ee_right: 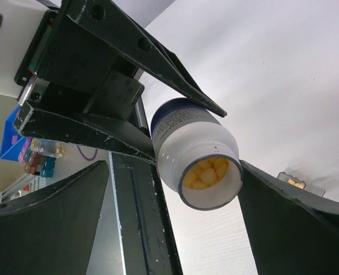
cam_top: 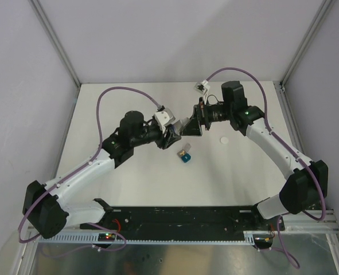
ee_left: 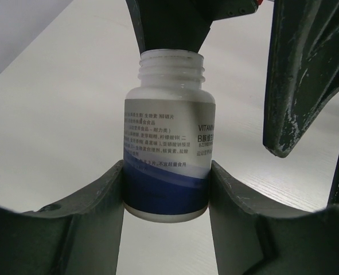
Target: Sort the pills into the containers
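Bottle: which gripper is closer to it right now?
Left. The left gripper is clamped on the bottle, one finger on each side of its lower body. The right gripper is open, its fingers standing either side of the bottle's uncapped mouth, not closed on it.

The bottle [ee_left: 169, 149] is white. Its label has small dark print above a deep navy band edged with paler blue wavy stripes, and the pills [ee_right: 206, 172] inside are pale yellow. The left gripper [ee_left: 167, 172] is dark charcoal, flecked with whitish scuffs. On the white table [cam_top: 129, 183], the containers [cam_top: 184, 156] are half teal-blue, half grey. The left arm [cam_top: 86, 171] and right arm [cam_top: 275, 146] are white and black — their cables [cam_top: 98, 114] purple.
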Available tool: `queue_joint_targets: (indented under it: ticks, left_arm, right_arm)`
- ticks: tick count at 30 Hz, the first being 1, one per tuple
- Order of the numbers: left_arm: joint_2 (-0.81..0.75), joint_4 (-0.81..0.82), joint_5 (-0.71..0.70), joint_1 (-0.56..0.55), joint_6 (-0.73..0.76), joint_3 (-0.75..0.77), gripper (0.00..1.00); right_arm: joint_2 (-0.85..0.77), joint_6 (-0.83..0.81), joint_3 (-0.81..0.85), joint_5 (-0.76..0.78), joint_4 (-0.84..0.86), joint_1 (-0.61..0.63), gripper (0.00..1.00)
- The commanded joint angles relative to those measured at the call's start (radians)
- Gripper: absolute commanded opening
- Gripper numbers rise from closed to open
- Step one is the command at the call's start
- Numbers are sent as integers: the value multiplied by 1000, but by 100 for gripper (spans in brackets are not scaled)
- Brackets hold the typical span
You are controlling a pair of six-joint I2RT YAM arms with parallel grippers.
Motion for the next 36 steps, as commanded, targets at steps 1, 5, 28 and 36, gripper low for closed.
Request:
queue_joint_targets:
  ticks: [1, 5, 28, 36]
  left_arm:
    - [22, 22, -57, -6, 30, 30, 0]
    - [25, 24, -63, -9, 37, 24, 0]
    - [48, -18, -69, -15, 56, 21, 0]
    - [31, -25, -74, -17, 58, 19, 0]
  right_arm:
    - [-56, -17, 82, -63, -19, 31, 95]
    - [-63, -46, 95, -48, -53, 32, 95]
    - [-78, -107, 124, -19, -121, 40, 94]
    - [-87, -163, 121, 26, -167, 32, 95]
